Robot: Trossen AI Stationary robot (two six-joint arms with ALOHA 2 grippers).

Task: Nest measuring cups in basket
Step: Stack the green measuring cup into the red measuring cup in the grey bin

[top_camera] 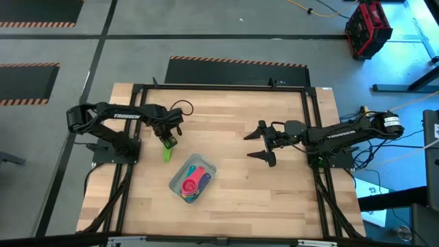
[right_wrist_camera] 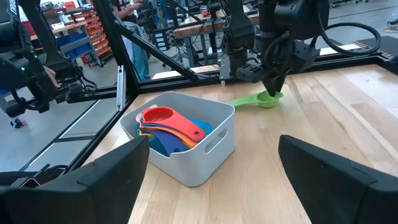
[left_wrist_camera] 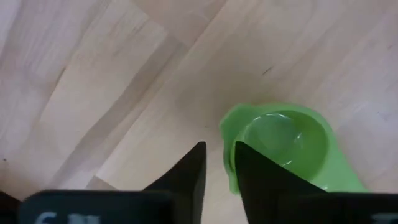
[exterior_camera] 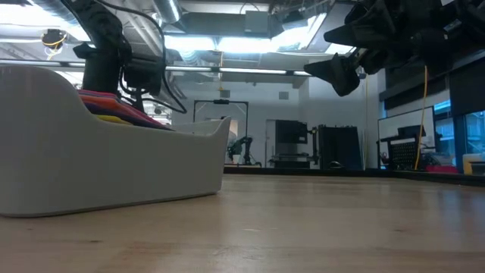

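Observation:
The green measuring cup (top_camera: 167, 152) lies on the table just beyond the far-left side of the basket (top_camera: 180, 171); its bowl (left_wrist_camera: 286, 140) faces up and its handle (right_wrist_camera: 244, 101) lies flat. My left gripper (top_camera: 168, 139) points down at the bowl and is closing on its rim. Several nested cups (right_wrist_camera: 168, 127), red uppermost with orange, yellow and blue under it, lie in the pale grey basket (right_wrist_camera: 199, 158). My right gripper (top_camera: 255, 145) is open and hovers above the table right of the basket, holding nothing. My left gripper (left_wrist_camera: 217, 180) comes from above, pointing down, and is closing on the green cup's bowl rim (left_wrist_camera: 229, 163) on the side away from the handle. One finger (left_wrist_camera: 261, 180) is over the inside of the bowl, the other (left_wrist_camera: 189, 180) outside. The cup (right_wrist_camera: 266, 99) rests upright on the table.
The basket (exterior_camera: 114, 167) stands near the table's near middle, with cup handles (exterior_camera: 114, 110) showing above its wall. Bare wood lies right of and behind it. A black frame runs along the table's edges. The room beyond holds racks and other robot stations.

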